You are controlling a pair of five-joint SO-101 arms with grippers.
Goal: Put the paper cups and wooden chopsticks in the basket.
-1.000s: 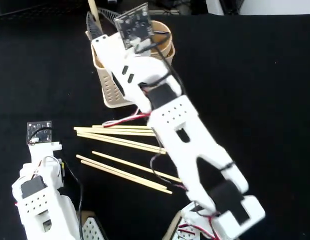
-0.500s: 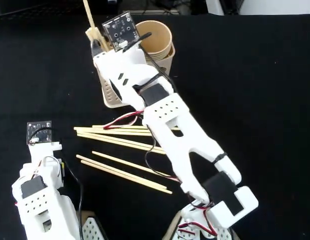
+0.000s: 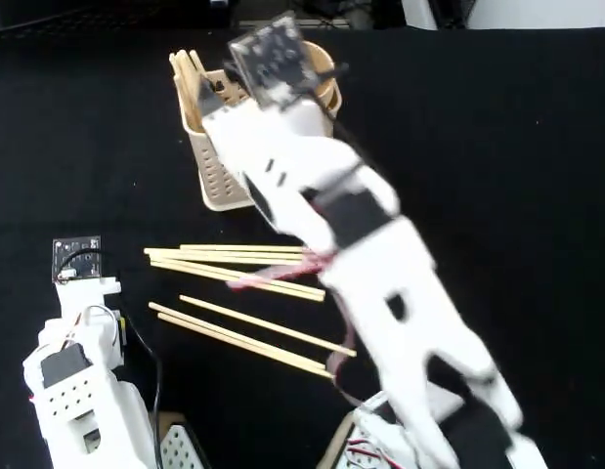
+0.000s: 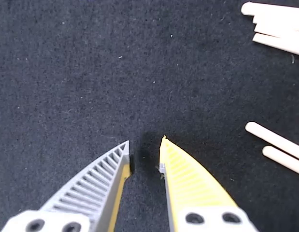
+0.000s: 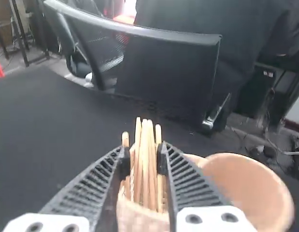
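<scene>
Chopsticks (image 3: 190, 83) stand in basket (image 3: 219, 186) beside cups (image 5: 246, 188); R gripper (image 5: 142, 154) parted above them; L gripper (image 4: 144, 145) slightly apart.

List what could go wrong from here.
1. The right gripper sits right at the standing chopsticks in the basket. Drawing back could drag some out or tip the basket.
2. Those chopsticks stick up above the rim and might get knocked.
3. The loose chopsticks on the table lie bunched. A grab may catch only some and scatter the rest.
</scene>
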